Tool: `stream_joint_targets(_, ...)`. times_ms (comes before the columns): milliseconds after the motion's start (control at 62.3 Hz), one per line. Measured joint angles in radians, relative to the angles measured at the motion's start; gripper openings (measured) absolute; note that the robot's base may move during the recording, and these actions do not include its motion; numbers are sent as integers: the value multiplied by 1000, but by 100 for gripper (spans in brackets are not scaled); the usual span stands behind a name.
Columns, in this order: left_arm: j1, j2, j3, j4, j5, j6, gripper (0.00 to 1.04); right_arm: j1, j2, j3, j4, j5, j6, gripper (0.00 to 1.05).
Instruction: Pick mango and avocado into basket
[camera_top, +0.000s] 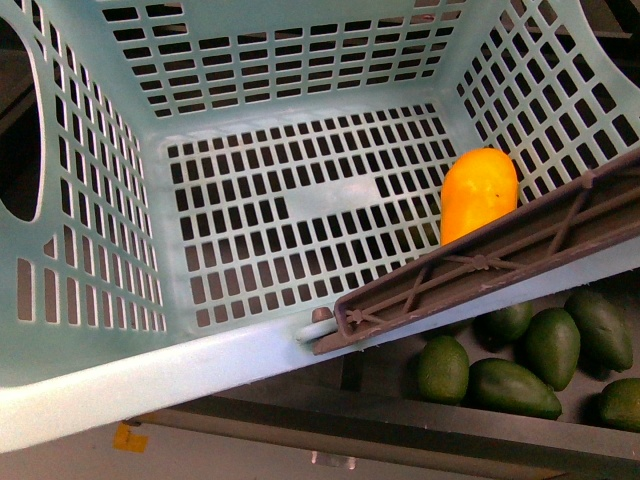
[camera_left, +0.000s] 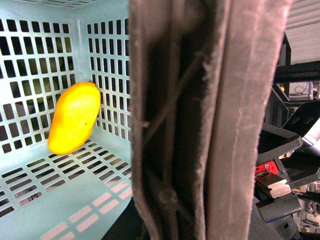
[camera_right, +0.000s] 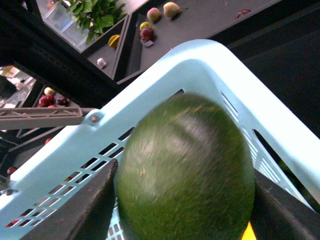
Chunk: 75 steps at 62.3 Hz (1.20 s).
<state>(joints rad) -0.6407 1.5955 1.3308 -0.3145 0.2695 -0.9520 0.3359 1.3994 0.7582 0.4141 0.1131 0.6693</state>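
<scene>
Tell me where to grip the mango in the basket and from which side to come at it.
Grip the mango across its narrower middle, coming down from above through the basket's open top. It leans on end in the corner against the slotted wall, with the brown handle crossing in front, so side approaches look blocked.

Mango (camera_top: 478, 194) in basket (camera_top: 90, 375), on the floor against the right wall. Handle (camera_top: 480, 265) lies across the basket's near-right corner, in front of the mango. Spare avocados (camera_top: 520, 360) outside, below that corner. Held avocado (camera_right: 186, 170) at the basket rim.
</scene>
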Motion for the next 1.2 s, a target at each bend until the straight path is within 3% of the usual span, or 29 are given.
stream_joint_targets(96,0,0,0,0,0,0,15,-10,-14,2,-11,-1,4,97)
stream_joint_targets(209,-1,0,0,0,4,-8,15,-70,-98,-11,-43,4,-14,96)
stream_joint_targets(257,0,0,0,0,0,-5,15,-107,-142,-63,46,45,-128,89)
stream_joint_targets(337,0,0,0,0,-5,-2,15,-180,-226,-164,156,10,-325,77)
stream_joint_targets(482,2,1,0,0,-6,-2,15,-240,-345,-317,213,-11,-558,54)
stream_joint_targets(707,-4,1,0,0,12,-11,15,-264,-438,-468,240,-45,-642,19)
stream_joint_targets(803,-4,1,0,0,1,-4,15,-314,-490,-514,241,-107,-652,4)
stream_joint_targets(1205,-2,1,0,0,-3,-1,15,-334,-738,-675,153,-111,-663,2)
